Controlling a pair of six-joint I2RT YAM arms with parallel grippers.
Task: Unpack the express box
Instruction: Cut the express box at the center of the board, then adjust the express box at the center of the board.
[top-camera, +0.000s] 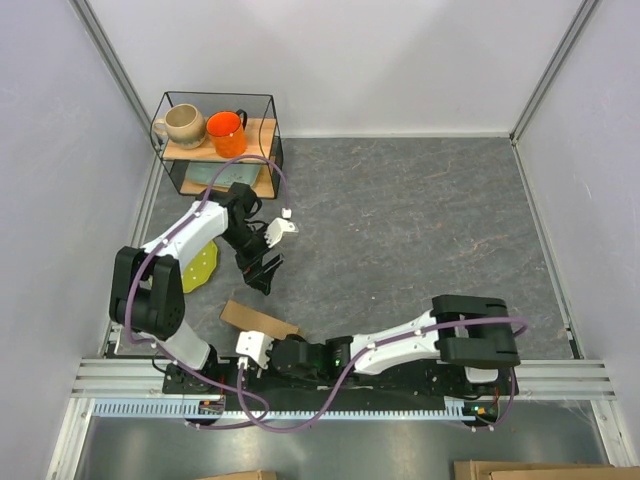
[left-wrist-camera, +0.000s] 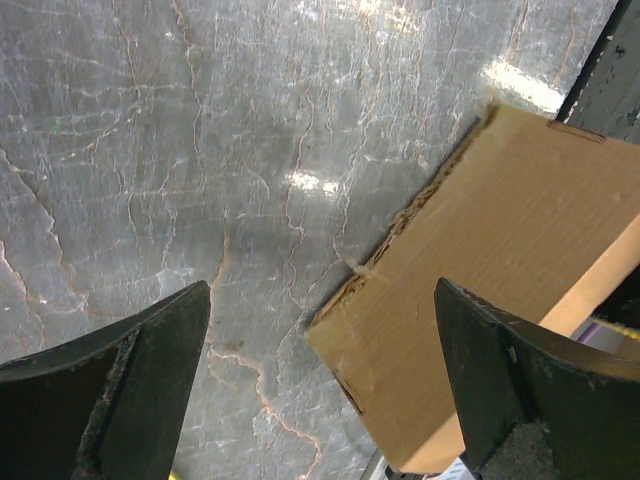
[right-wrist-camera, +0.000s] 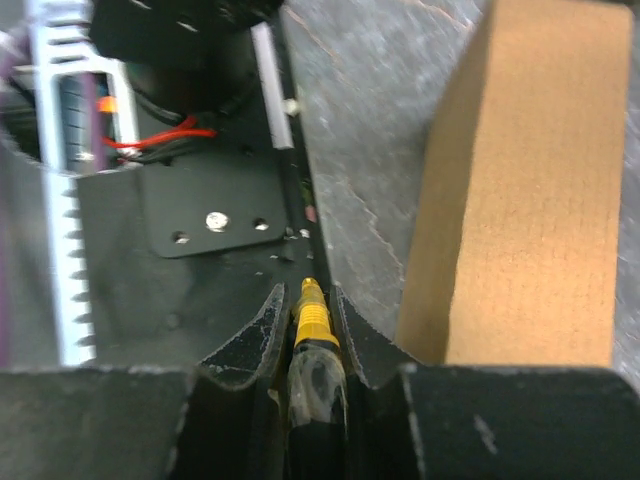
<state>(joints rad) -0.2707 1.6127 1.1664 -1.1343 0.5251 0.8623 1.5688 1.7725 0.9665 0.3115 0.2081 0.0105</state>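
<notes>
Just beyond the express box (top-camera: 258, 320), on its far side, my left gripper (top-camera: 263, 270) hangs over the grey table (top-camera: 420, 230). Its jaws are spread as wide as they go and nothing is between them. Through the left wrist camera, a corner of the brown cardboard lies close to one finger (left-wrist-camera: 530, 390) without touching it. On the near side of the box, close beside it, my right gripper (right-wrist-camera: 305, 300) is pinched narrow around a slim yellow-banded tool (right-wrist-camera: 313, 322) with a clear body, its tip poking out past the fingertips. I cannot tell whether that tip touches the cardboard. The box itself rests on the table by the near edge, just ahead of my arm bases. Left of the box lies a yellow plate (top-camera: 201, 268), partly under my left arm. Well beyond the box, in the far left corner, a wire shelf (top-camera: 272, 150) holds a beige mug (top-camera: 183, 125) and an orange mug (top-camera: 226, 132) side by side.
</notes>
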